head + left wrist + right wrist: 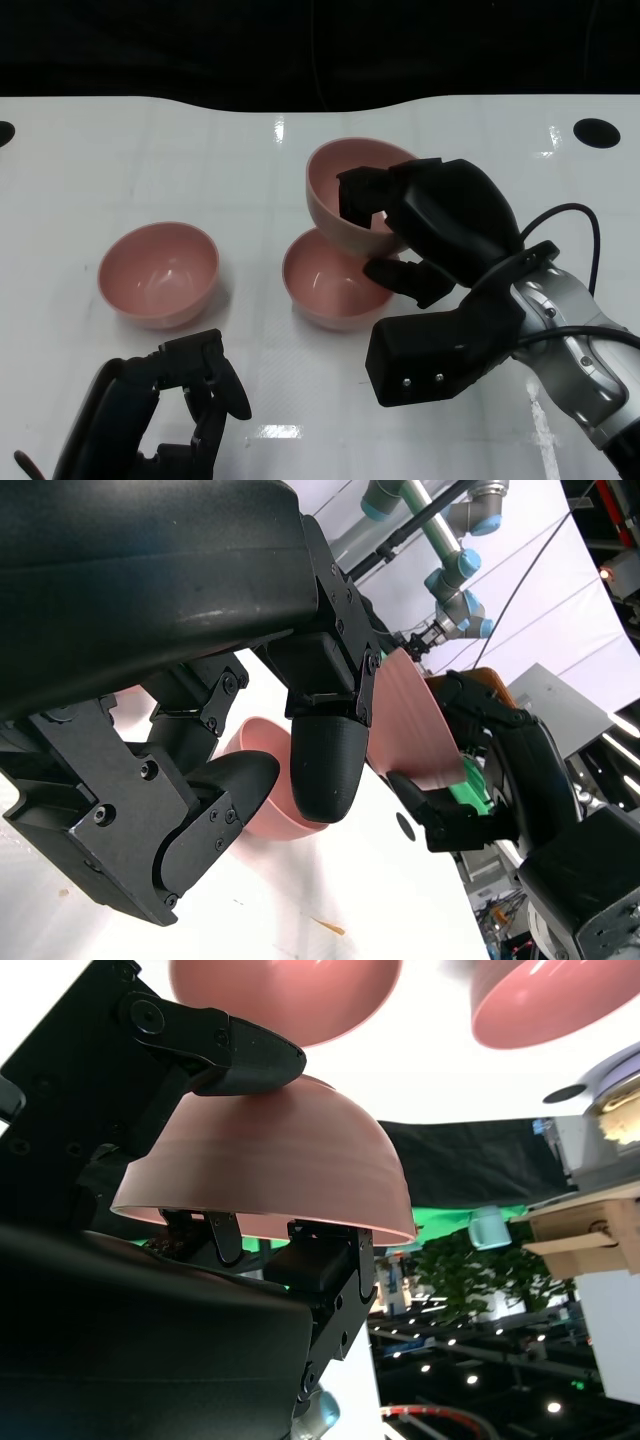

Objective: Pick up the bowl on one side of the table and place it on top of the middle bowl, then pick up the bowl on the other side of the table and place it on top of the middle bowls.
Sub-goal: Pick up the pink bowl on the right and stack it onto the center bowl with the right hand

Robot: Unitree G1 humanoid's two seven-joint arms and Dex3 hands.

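- The left black many-fingered hand (185,400) is seen at the lower left of the head view, low over the glossy white surface (150,150); its fingers (325,770) are curled inward with nothing between them.
- A pink round bowl, the left bowl (158,273), is set upright on the surface just beyond that hand — apart from it and untouched.
- The middle bowl (325,280), of the same pink colour and rounded shape, is standing upright on the surface near the centre, well apart from the left bowl.
- A third pink bowl, the held bowl (345,195), is carried in the air, tilted so that its opening is turned toward the right of the head view; its lower wall is seen right at the far rim of the middle bowl, though contact between them cannot be made out.
- The right black many-fingered hand (435,230) is clamped on the held bowl — in the right wrist view one finger (235,1060) is pressed against the outer wall while others are hooked inside the rim.
- The right silver forearm (575,345) is seen reaching in from the lower right, with a black cable (575,215) looping over it.
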